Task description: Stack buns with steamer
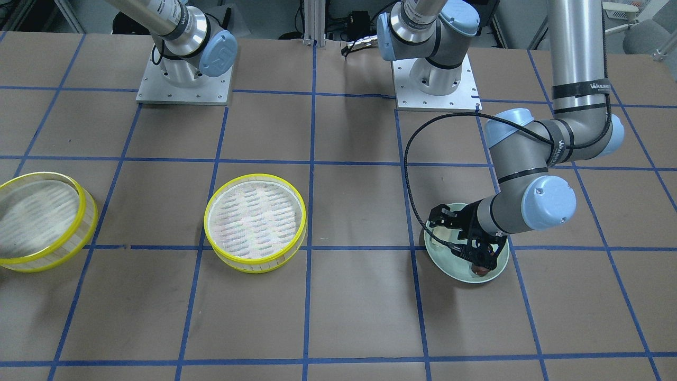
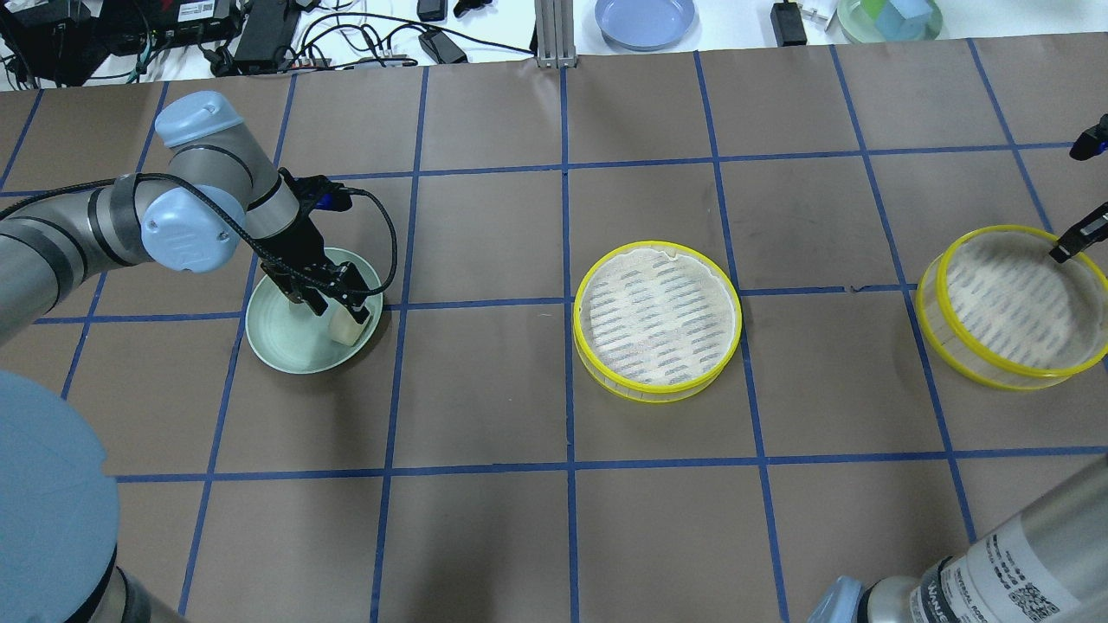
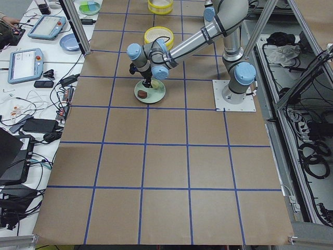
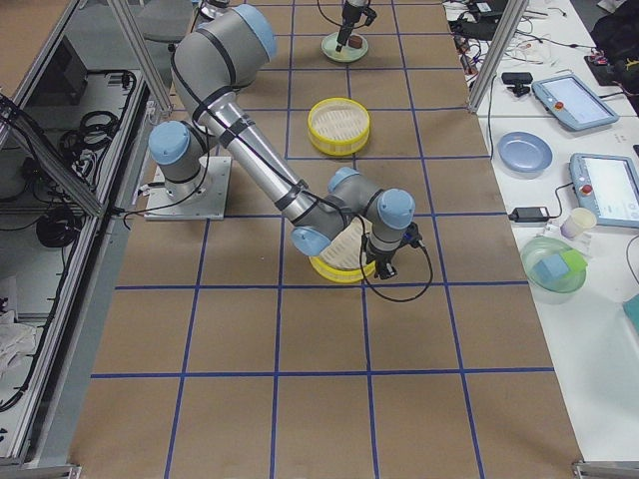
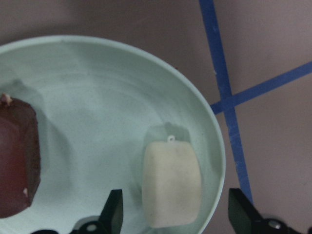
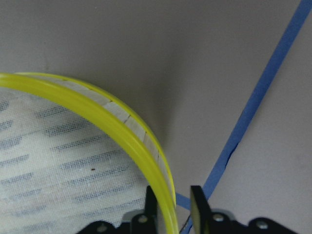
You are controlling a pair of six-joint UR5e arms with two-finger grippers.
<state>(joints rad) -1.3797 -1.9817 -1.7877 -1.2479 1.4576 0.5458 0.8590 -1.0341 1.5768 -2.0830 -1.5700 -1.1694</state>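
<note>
The left gripper [image 5: 175, 214] hung spread astride the cream bun [image 5: 171, 184], at 4 o'clock on the plate [image 5: 97, 87], apparently to pinch it. The brown bun [image 5: 17, 156] lay at 9. The right gripper [image 6: 173, 204], still open, straddled the rim of one tray [image 6: 97, 114], likely for stacking.

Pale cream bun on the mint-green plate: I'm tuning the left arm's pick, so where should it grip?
Grip the pale cream bun across its two longer sides, coming straight down. It lies flat near the rim of the mint-green plate, apart from the dark reddish-brown bun, and the open left gripper straddles its narrower width.
</note>
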